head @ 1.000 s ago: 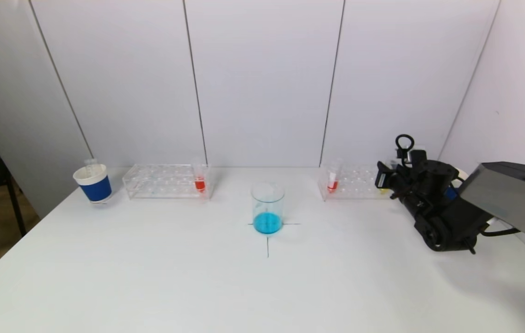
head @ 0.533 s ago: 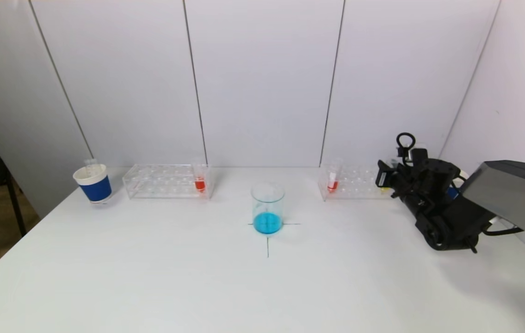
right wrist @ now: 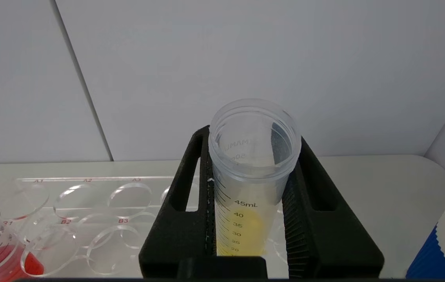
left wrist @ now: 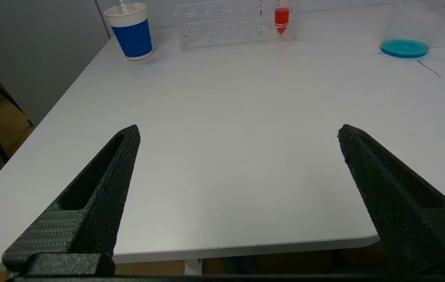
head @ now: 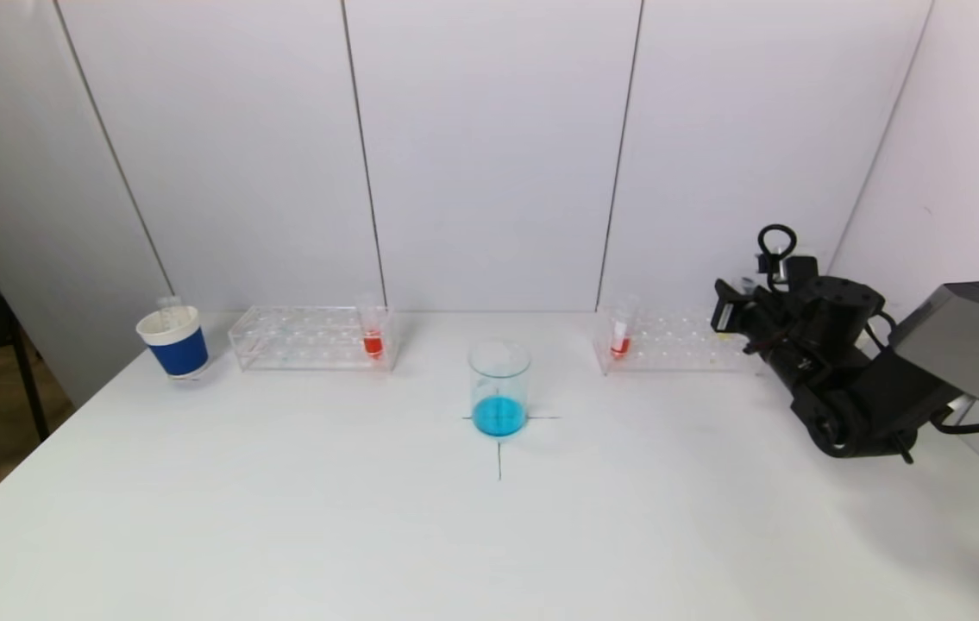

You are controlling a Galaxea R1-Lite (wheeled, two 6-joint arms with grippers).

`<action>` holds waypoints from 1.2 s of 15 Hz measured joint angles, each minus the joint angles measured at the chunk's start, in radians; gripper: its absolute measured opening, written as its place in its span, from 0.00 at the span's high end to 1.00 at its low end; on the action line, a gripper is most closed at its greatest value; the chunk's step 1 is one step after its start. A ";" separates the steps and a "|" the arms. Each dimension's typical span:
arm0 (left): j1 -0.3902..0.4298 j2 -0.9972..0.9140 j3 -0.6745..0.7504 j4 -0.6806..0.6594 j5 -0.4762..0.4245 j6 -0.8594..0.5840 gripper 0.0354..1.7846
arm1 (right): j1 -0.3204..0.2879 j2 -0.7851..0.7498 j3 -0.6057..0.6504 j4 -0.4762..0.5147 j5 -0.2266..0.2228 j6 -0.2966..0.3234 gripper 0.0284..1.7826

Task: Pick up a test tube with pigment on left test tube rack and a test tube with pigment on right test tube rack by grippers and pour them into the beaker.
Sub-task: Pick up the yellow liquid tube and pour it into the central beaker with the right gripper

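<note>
While the beaker (head: pixel 499 388) holds only blue liquid in head view, right gripper (head: pixel 735 309) sits over right rack (head: pixel 670 345); left wrist: left gripper (left wrist: pixel 238 135) spread, idle; right wrist: fingers pinch yellow tube (right wrist: pixel 251 172), pours pending

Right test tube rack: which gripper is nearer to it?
Right. The right gripper is over the right test tube rack, shut on a yellow tube. The left gripper, open, hangs at the table's near edge.

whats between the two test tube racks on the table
Only the beaker of blue liquid stands between the left rack and the right rack, slightly nearer the robot, per the head view.
</note>
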 joint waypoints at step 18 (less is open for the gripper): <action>0.000 0.000 0.000 0.000 0.000 0.001 0.01 | 0.029 -0.368 -0.249 0.577 0.030 -0.031 0.71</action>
